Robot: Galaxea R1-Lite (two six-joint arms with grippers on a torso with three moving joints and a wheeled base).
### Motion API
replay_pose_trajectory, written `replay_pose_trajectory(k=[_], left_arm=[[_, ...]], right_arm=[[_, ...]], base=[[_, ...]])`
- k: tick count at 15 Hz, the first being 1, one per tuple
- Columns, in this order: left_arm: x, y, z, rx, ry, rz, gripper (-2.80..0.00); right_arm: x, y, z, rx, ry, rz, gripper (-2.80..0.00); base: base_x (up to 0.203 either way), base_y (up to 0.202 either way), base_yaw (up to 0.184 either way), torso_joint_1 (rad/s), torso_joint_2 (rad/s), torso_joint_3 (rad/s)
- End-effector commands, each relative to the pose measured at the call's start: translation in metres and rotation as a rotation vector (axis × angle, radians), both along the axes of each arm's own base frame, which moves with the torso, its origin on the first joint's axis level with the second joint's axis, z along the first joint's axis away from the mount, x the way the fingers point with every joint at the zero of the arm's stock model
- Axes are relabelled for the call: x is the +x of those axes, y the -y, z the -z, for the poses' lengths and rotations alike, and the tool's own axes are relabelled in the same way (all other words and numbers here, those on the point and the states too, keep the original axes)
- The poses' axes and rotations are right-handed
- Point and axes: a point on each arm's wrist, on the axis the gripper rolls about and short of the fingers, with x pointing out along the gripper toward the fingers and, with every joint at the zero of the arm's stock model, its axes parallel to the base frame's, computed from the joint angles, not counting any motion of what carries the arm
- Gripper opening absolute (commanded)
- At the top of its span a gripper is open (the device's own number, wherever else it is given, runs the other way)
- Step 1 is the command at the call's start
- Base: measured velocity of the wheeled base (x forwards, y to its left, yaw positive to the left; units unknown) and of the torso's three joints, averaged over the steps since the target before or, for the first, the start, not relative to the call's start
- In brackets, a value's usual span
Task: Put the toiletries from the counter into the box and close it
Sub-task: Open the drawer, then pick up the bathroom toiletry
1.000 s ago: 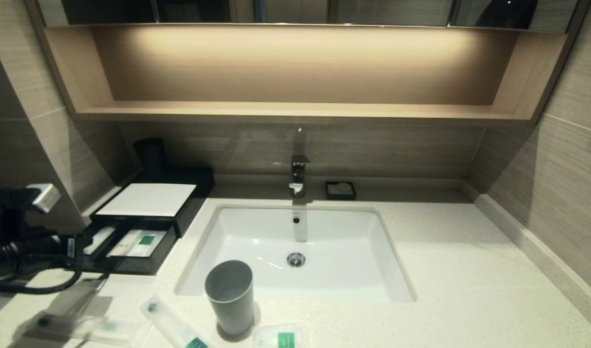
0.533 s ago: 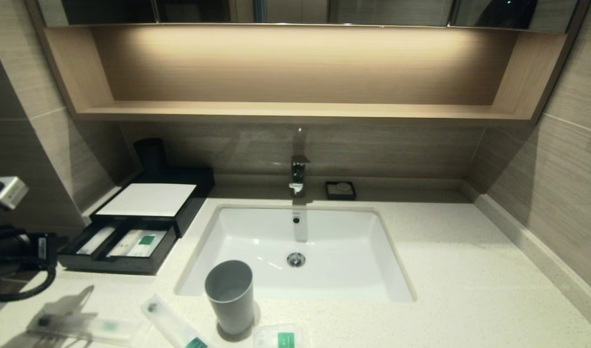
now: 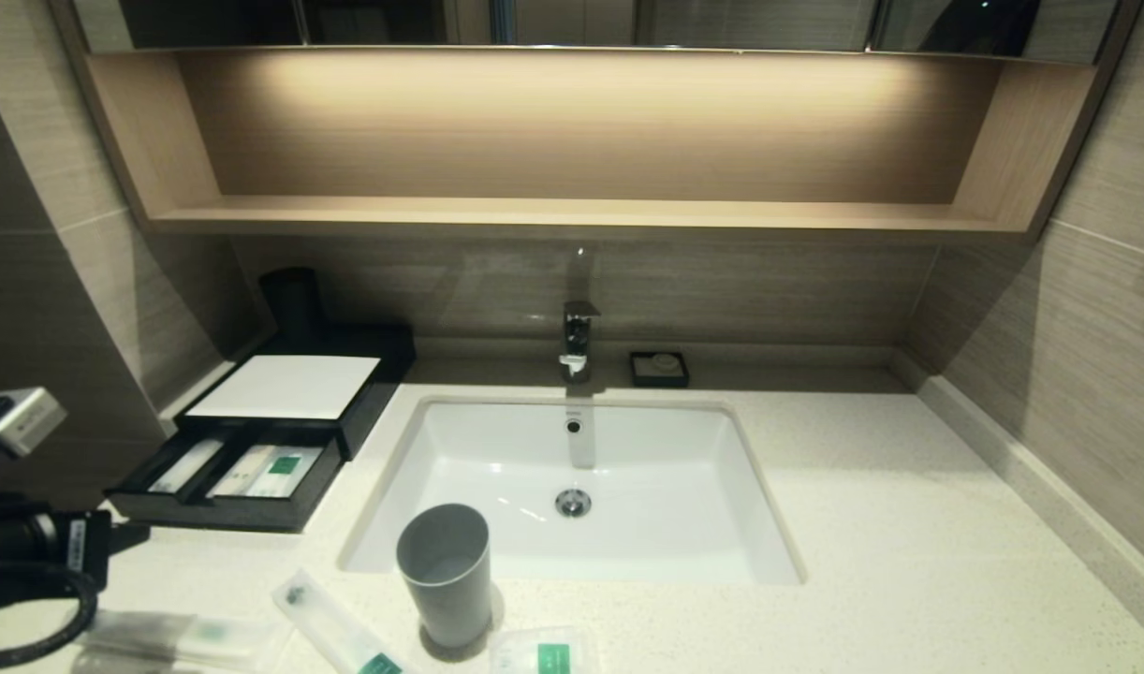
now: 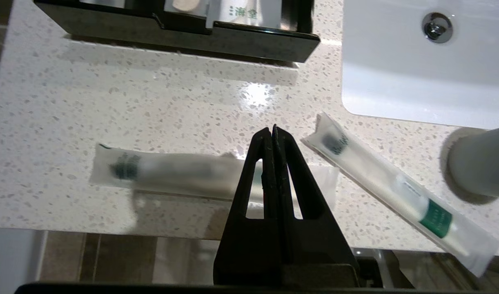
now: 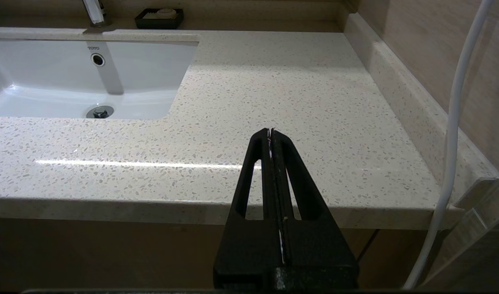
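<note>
- Left end effector [image 4: 273,134] hovers clenched, empty, above a long packet [image 4: 172,173] near the box [image 3: 254,440].
- Right end effector [image 5: 270,136] clenched, far from the box.

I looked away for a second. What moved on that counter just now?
The left arm drew back from the open drawer of the box toward the counter's near edge; its shut tool now hangs empty above a long packet. The packets, cup and box stayed put. The right tool is shut, idle.
</note>
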Motion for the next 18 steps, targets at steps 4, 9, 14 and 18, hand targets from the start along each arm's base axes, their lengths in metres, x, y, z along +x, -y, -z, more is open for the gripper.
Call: replay_pose_trajectory(k=[4,9,14,18], left_arm=[[0.005,0.002,-0.022,-0.171,-0.057,-0.138,-2.8],[0.025,-0.008,-0.02,-0.267,-0.131,-0.495,-2.8],[0.022,-0.004,-0.008,-0.368,-0.258,-0.674,-2.8],[0.02,0.015,-0.003,-0.425,-0.339,-0.684,-2.8]], right_arm=[[0.0,0.0,0.0,-0.001,-0.002,0.0,-2.8],[0.0,0.0,0.0,-0.001,-0.001,0.0,-2.8],[0.0,0.0,0.0,-0.001,-0.002,0.0,-2.8],[0.0,0.0,0.0,-0.001,-0.002,0.0,-2.8]], base=[[0.0,0.0,0.0,0.0,0.0,0.0],[0.0,0.0,0.0,0.0,0.0,0.0],[0.0,0.0,0.0,0.0,0.0,0.0],[0.0,0.0,0.0,0.0,0.0,0.0]])
